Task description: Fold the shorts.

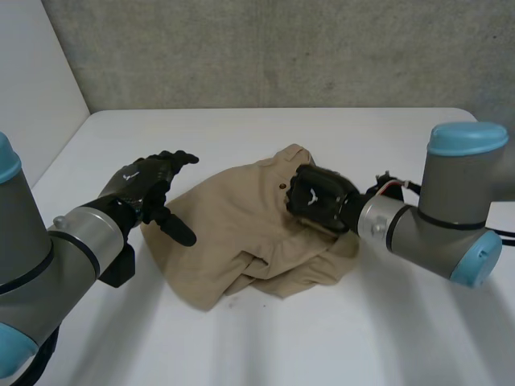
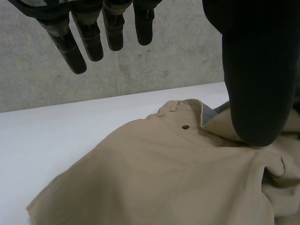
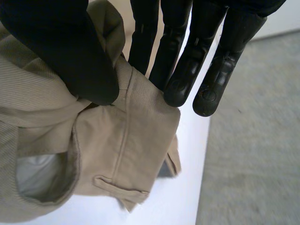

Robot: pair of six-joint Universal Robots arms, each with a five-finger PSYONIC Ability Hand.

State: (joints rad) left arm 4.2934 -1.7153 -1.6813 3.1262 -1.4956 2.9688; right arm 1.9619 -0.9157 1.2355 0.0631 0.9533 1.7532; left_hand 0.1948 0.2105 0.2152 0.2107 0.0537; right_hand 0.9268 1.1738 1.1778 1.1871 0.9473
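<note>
Matt tan twill cloth shorts (image 1: 233,237), smooth white table (image 1: 322,342)

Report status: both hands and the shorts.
Left hand open, at the khaki shorts' edge. Right hand pinching the waistband. Shorts crumpled on white table.

Soft, even light falls from above; the white surface (image 1: 265,346) reads bright and matte; the grey wall (image 1: 282,48) behind is dimmer and mottled; the shorts (image 1: 233,233) cast a faint, soft-edged shadow along their near hem; their creases and overlapping folds darken gently into shade.
</note>
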